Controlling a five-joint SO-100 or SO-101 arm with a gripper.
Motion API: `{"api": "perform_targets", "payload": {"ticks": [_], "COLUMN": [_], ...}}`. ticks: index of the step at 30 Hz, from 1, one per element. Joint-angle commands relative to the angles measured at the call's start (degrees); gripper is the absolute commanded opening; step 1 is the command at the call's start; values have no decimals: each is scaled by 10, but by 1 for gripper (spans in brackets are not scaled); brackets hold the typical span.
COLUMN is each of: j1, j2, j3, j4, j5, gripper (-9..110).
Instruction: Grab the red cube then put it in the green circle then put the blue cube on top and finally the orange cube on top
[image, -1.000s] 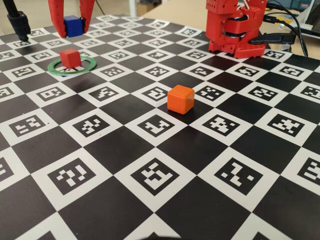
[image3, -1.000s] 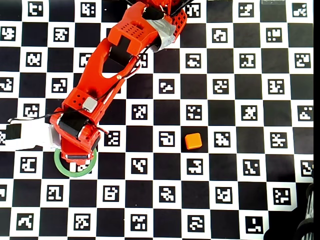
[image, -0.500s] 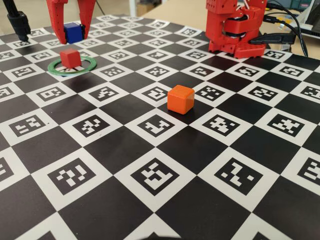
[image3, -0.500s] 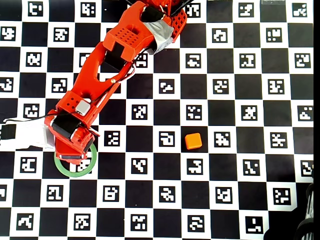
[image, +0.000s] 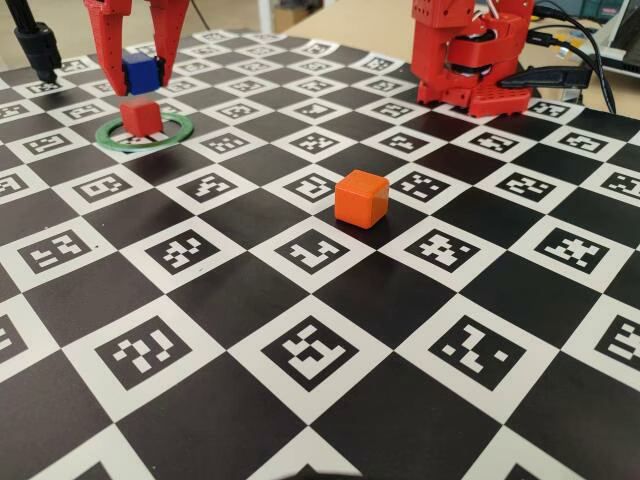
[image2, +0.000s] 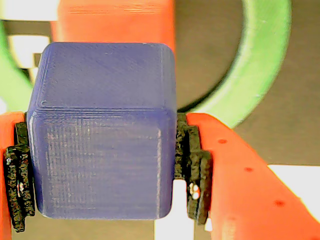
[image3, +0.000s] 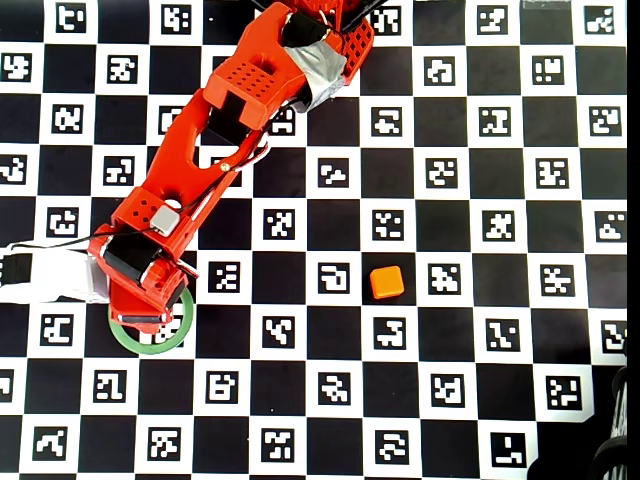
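The red cube (image: 141, 115) sits inside the green circle (image: 176, 134) at the far left of the fixed view. Just above it hangs the blue cube (image: 141, 73), with my gripper (image: 133, 78) shut on it. In the wrist view the blue cube (image2: 102, 130) fills the frame between the black pads (image2: 192, 165), with the red cube (image2: 112, 22) behind it and the green circle (image2: 260, 65) to the right. The orange cube (image: 361, 197) rests alone mid-board, also seen in the overhead view (image3: 386, 282). There the arm hides both other cubes; only the green circle (image3: 150, 343) shows.
The checkerboard mat with printed markers (image: 320, 250) covers the table. The arm's red base (image: 470, 55) stands at the back right with cables behind it. A black camera stalk (image: 35, 45) rises at the back left.
The gripper has come down and shifted slightly left with the blue cube, which now hangs closer above the red cube. The orange cube has not moved.
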Motion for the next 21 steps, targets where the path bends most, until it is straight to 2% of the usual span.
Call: {"api": "perform_targets", "payload": {"ticks": [1, 21], "j1": [3, 1], "j2": [22, 10], "j3": [-57, -88], "j4": [-4, 15], "j5": [-7, -16], "gripper": [4, 4]}}
